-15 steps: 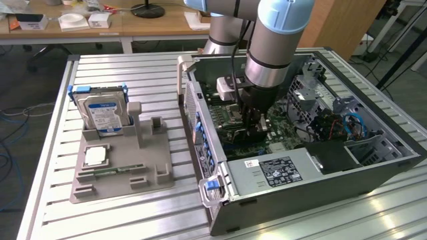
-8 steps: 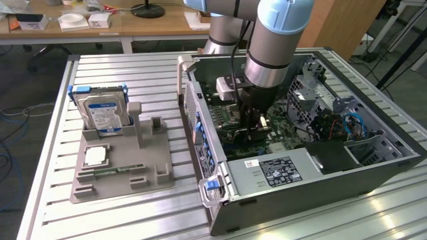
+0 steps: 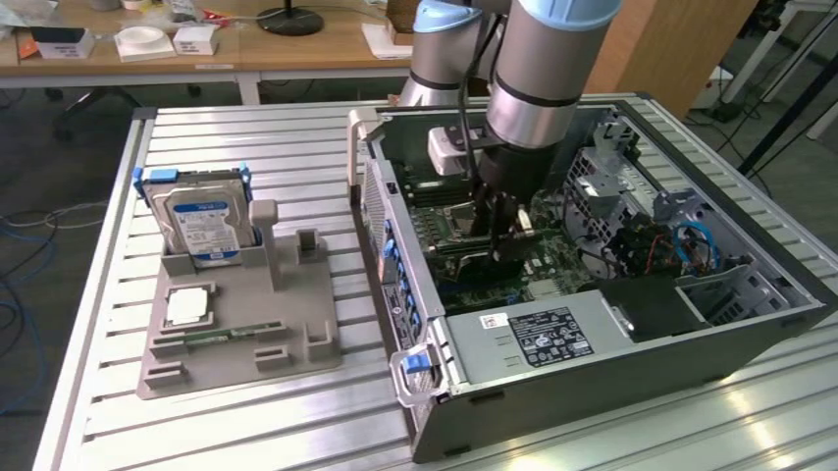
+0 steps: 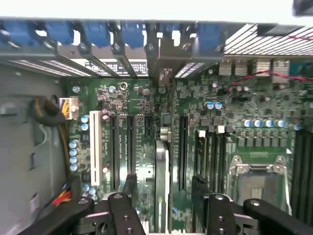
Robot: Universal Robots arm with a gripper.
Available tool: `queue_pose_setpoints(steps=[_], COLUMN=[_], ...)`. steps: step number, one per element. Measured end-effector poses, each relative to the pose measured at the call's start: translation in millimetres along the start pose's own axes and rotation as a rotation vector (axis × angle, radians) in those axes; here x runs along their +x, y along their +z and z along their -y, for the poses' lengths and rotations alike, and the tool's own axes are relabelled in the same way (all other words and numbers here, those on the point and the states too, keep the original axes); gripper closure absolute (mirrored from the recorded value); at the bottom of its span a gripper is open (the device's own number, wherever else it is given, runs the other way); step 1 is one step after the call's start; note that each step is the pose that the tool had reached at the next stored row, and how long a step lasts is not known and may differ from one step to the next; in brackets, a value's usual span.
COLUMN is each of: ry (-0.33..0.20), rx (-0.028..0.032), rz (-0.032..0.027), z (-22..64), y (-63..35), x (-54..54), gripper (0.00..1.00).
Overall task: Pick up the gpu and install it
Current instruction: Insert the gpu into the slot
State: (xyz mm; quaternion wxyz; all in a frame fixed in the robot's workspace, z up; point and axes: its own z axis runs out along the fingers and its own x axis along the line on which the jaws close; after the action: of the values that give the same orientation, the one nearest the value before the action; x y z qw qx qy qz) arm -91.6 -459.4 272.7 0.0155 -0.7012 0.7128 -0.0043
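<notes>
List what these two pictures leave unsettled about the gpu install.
- Exterior view: the gripper and arm hide the slot area of the motherboard.
- Wrist view: the gpu stands edge-on between the open gripper fingers; whether it is fully seated cannot be told.
- Wrist view: the gpu's lower end is cut off by the picture's edge.
- Exterior view: the computer case wall hides the rear bracket.

table [image 3: 262,432]: ribbed shiny metal | case [image 3: 629,378]: dark metal | holder [image 3: 235,368]: matt grey plastic | tool [image 4: 164,208]: black matt
</notes>
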Motion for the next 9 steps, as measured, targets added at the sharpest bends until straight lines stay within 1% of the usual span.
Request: queue_pose_setpoints(steps=[1,3,5,6,7,8,9], ry=[0.0,0.0,0.0,0.0,0.0,0.0,0.0], rx=[-0.0002,0.0001,0.0001,0.0,0.0,0.0,0.0], rz=[-0.0002,0.0003,0.0002,0.0002,0.0,0.0001,0.0001], z=[0.1,0.1,0.1,0.1,0.1,0.1,0.1], y=[-2.0,-1.8,-1.9,-1.9,-1.9,-1.9,-1.9], x=[0.0,-0.1,0.0,0.0,0.0,0.0,0.0], gripper=[0.43,0.45,0.57,0.57,0.63,0.63,0.69])
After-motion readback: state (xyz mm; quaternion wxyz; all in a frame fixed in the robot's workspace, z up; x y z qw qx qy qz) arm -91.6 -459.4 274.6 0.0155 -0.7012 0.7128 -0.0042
